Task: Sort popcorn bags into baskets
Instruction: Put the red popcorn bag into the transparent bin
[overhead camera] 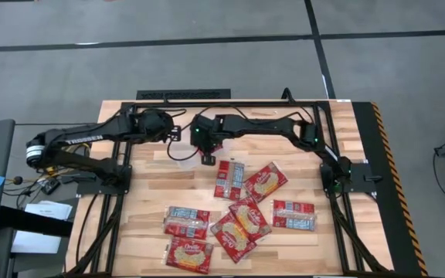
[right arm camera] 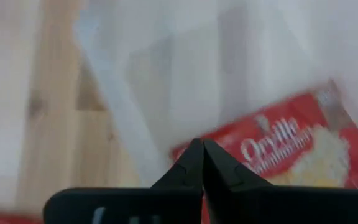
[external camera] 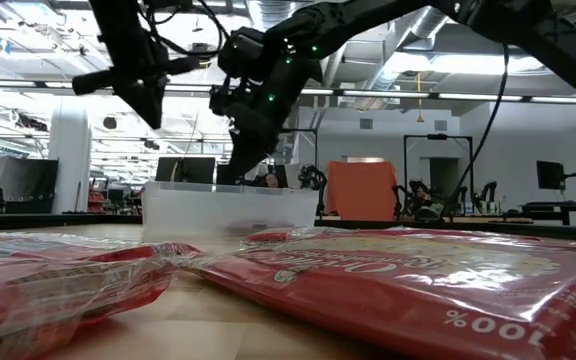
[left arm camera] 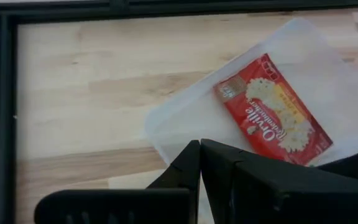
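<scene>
A transparent tray (overhead camera: 181,153) stands on the wooden table at the far middle; it also shows in the low view (external camera: 228,212). One red popcorn bag (left arm camera: 272,112) lies flat inside it, popcorn picture up. Several more red bags (overhead camera: 238,212) lie loose on the table nearer the front. My right gripper (overhead camera: 206,158) hovers shut and empty just above the tray and the bag in it (right arm camera: 284,149). My left gripper (overhead camera: 174,133) is shut and empty, higher up beside the tray's far left side (left arm camera: 166,124).
A black frame (overhead camera: 230,103) runs round the table's far edge and sides. Loose bags overlap in a pile near the front middle (overhead camera: 242,224); two lie at the front left (overhead camera: 188,255), one at the right (overhead camera: 293,215). Bare wood lies left of the tray.
</scene>
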`<state>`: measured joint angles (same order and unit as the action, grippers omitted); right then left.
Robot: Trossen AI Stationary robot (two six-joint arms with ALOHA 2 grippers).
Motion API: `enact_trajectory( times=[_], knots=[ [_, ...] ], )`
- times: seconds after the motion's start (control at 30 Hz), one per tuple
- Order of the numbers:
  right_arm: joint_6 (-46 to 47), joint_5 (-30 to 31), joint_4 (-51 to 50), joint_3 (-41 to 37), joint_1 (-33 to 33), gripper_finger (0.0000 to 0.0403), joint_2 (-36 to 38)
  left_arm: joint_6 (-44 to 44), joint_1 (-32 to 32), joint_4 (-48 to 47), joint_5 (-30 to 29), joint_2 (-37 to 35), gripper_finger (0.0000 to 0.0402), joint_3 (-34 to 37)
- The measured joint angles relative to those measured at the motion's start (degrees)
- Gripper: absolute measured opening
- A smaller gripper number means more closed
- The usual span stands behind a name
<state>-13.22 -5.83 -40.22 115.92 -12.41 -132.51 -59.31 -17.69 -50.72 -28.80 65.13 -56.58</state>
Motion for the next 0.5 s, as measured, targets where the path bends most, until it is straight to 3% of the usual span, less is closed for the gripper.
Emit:
enact_trajectory(
  times=[0.23, 0.5],
  knots=[
    [-7.3, -0.5, 2.6, 0.0, 0.4, 0.0006, 0.0, -1.6, -1.0, -8.1, -3.5, -7.7, 0.0000, 0.0],
    [-12.2, -0.9, 7.2, -0.1, 0.4, 0.0019, -1.0, -4.0, -2.8, -13.5, -5.1, -13.9, 0.0000, 0.0]
  ],
)
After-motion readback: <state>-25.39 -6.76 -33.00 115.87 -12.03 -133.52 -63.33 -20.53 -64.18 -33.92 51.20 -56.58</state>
